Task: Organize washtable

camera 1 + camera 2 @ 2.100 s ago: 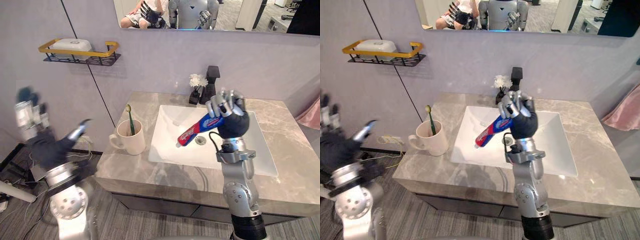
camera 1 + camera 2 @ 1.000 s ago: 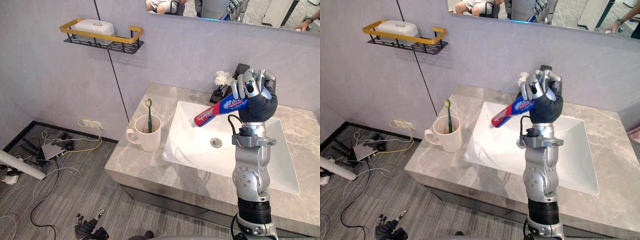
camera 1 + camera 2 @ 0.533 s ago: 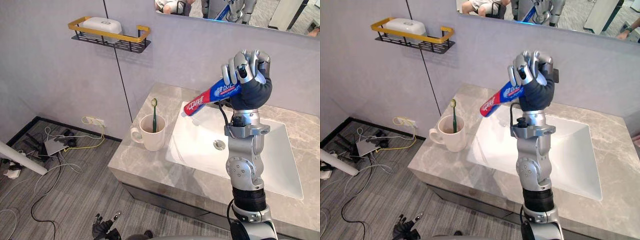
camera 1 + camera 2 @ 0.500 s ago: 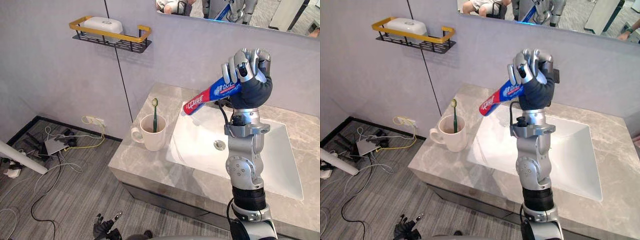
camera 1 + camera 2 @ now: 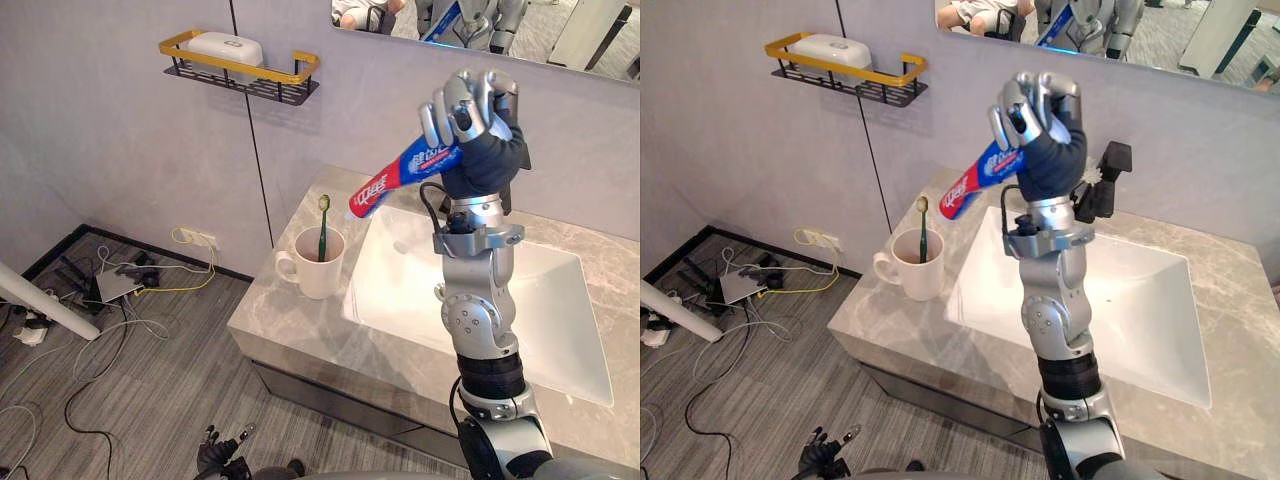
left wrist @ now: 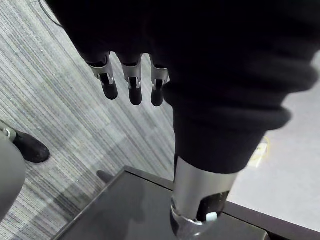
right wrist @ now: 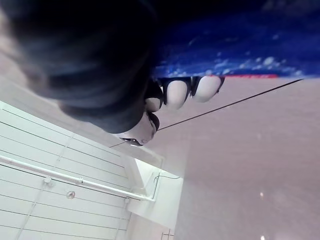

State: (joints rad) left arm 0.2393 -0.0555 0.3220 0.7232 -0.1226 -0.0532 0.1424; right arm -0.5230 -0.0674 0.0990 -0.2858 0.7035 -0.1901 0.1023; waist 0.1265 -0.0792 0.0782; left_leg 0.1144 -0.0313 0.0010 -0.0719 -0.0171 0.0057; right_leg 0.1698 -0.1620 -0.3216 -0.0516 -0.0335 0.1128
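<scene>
- Fingers (image 5: 447,100) of the right hand (image 5: 482,150) are curled tight round the blue end of the toothpaste tube (image 5: 405,170). In the right wrist view the pale fingertips (image 7: 178,93) press against its blue skin.
- Tube: held in the air, well above the table (image 5: 290,325), over the left rim of the sink (image 5: 545,300).
- Long axis slanted. The red and white cap end is the lower one and points down and to the left, toward the mug (image 5: 318,270). The blue end is up inside the fist.
- Cap end is apart from the mug, above it and to its right.
- Right arm: forearm nearly upright, rising from the table's front edge, with the fist at the top and its dark ribbed back toward the camera.
- Mug stands on the table just left of the sink, handle to the left, with a green toothbrush (image 5: 322,225) upright in it.
- Left hand (image 6: 132,85): hangs low over the grey floor, fingers straight and slack, holding nothing.
- Wall shelf (image 5: 245,72) at upper left carries a white soap box (image 5: 226,46).
</scene>
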